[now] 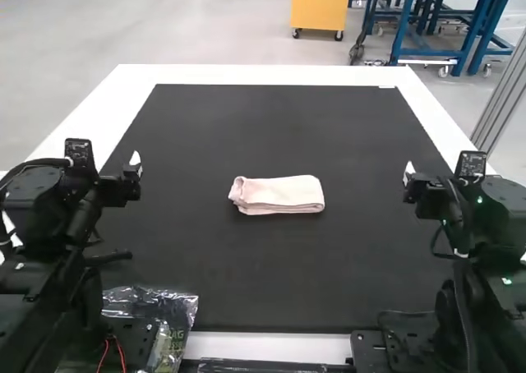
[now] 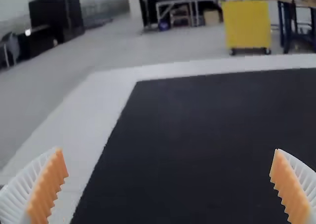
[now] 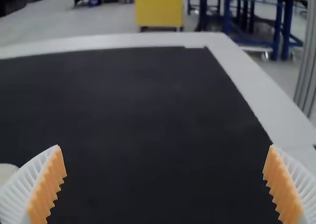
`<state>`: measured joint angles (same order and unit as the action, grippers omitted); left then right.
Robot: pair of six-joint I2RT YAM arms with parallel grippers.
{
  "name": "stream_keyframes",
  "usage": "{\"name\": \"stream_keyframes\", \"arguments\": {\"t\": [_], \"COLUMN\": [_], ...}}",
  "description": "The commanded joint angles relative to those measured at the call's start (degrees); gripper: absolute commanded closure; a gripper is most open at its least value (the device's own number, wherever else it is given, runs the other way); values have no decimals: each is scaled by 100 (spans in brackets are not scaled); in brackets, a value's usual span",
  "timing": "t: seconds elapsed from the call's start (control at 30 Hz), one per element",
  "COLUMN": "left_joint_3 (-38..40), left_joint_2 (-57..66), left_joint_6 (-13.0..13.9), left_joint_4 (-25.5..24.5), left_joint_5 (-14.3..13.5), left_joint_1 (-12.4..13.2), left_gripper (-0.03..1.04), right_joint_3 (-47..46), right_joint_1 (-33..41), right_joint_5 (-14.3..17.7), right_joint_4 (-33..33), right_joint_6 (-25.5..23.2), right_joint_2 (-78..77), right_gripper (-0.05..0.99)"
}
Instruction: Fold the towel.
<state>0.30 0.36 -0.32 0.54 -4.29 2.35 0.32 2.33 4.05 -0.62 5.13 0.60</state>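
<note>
The pale pink towel [image 1: 278, 195] lies folded into a compact rectangular bundle on the black mat, near the middle in the high view, with its layers stacked and a rounded left end. My left gripper [image 1: 136, 163] is well to the left of the towel, and my right gripper [image 1: 408, 174] is well to its right; neither touches it. In the left wrist view, my left gripper [image 2: 169, 184] has its ribbed fingers wide apart with nothing between them. My right gripper [image 3: 164, 182] is likewise spread open in the right wrist view, holding nothing.
The black mat [image 1: 271, 274] covers most of the table, framed by a white border [image 1: 263, 75]. A crinkled clear plastic bag [image 1: 168, 307] lies beside the left arm's base at the near edge. A dark bar [image 1: 263, 366] runs along the near side between the arm bases.
</note>
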Motion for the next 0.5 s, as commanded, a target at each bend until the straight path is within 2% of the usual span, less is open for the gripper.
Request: {"name": "stream_keyframes", "arguments": {"t": [0.0,0.17,0.47], "left_joint_3": [-30,-30,-30], "left_joint_2": [-36,-36,-36], "left_joint_6": [-803,-909,-918], "left_joint_4": [-36,-54,-54], "left_joint_5": [-63,-63,-63], "left_joint_1": [-15,2,11], "left_gripper": [4,4,4], "right_joint_3": [-32,-32,-32], "right_joint_1": [-57,-57,-57], "right_joint_5": [113,113,113], "right_joint_4": [-8,-8,-8], "right_joint_6": [15,15,15], "right_joint_2": [-51,-51,-60], "right_gripper": [1,1,1]}}
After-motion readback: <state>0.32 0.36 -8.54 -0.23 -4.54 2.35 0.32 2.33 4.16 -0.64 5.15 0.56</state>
